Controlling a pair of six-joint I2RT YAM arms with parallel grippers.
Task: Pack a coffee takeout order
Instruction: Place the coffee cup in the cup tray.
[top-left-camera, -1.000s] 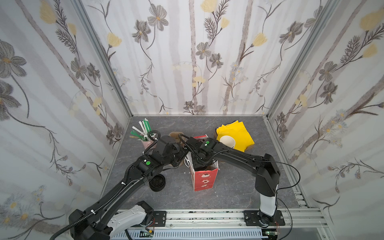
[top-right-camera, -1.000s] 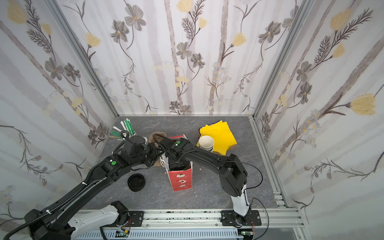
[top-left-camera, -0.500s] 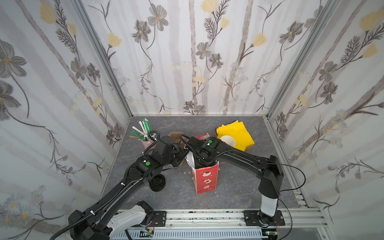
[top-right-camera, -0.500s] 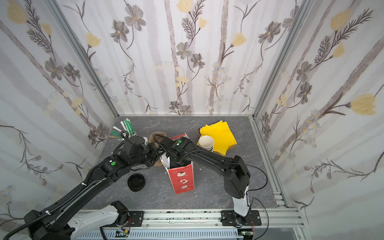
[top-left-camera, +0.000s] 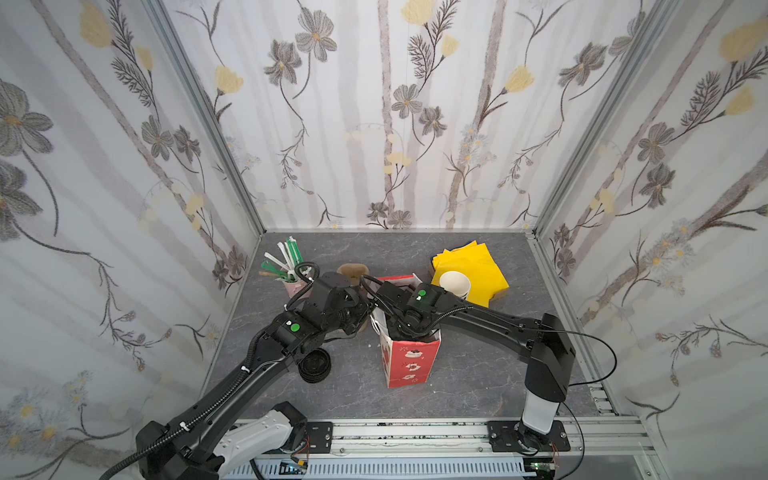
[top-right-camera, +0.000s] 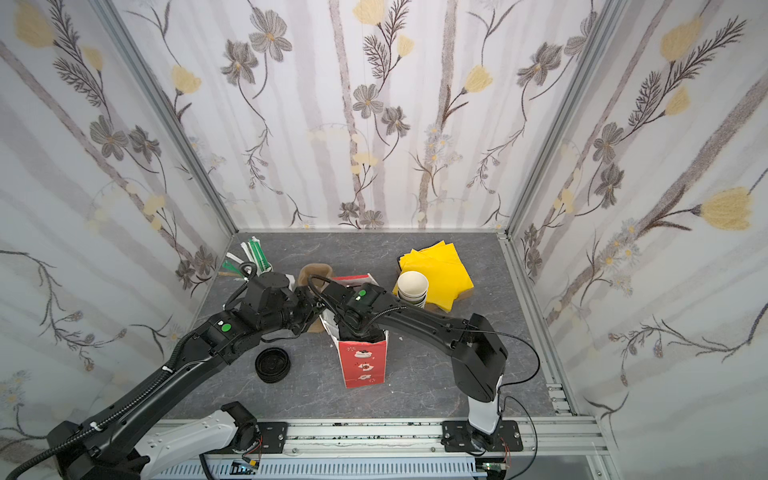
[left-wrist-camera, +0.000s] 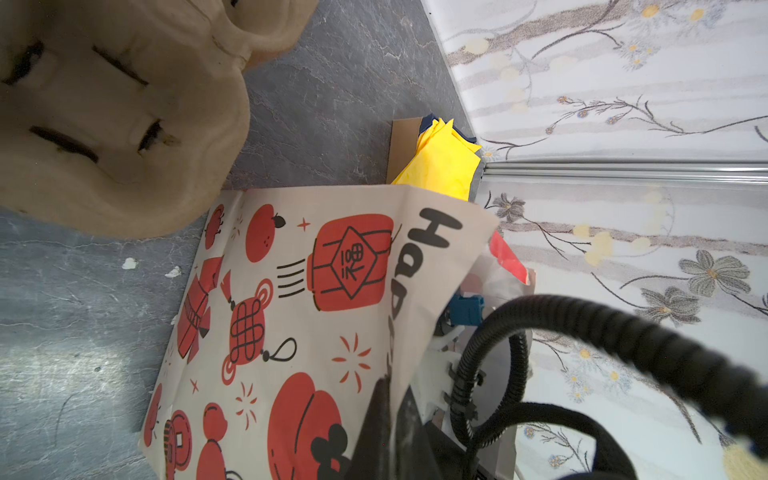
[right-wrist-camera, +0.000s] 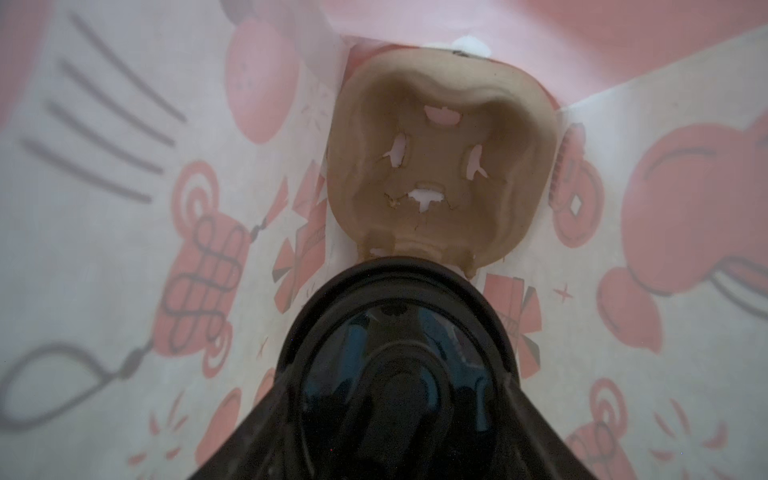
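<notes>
bag (top-left-camera: 409, 353) just straightened up, good for loading | your left fingers (left-wrist-camera: 382, 415) clamp its rim | right fingers (right-wrist-camera: 249, 449), half open, hold cup (right-wrist-camera: 395, 332) by carrier (right-wrist-camera: 440, 166) inside

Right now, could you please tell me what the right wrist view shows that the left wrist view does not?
Only the right wrist view looks inside the red paper bag: a pulp carrier lies at its bottom, one well empty, and the black-lidded cup fills the foreground, hiding the carrier's near half. Only the left wrist view shows spare carriers on the grey table, the yellow napkins and the left gripper pinching the bag's rim. Both show the bag: inside there, printed outside here.
</notes>
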